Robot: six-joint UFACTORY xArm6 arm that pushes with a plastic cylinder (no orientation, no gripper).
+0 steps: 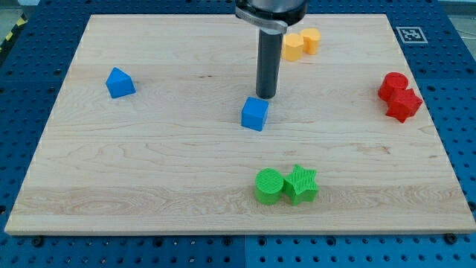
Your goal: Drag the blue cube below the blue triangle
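The counter (149, 164) is pale, matt wood with visible grain. The blue cube (254, 114) looks like smooth plastic; the green star (301, 184) shows fine ribbing. The dark rod (267, 67) has a dull sheen.

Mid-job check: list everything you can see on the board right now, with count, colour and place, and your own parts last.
blue cube: 1, blue, board centre
blue triangle: 1, blue, upper part of the view's left
yellow blocks: 2, yellow, touching, view's top, right of centre
red blocks: 2, red, touching, view's right edge
green cylinder: 1, green, view's bottom, centre
green star: 1, green, touching the cylinder's right side
wooden board: 1, light wood
marker tag: 1, black and white, board's top right corner
my tip: 1, dark rod, just above and right of the blue cube
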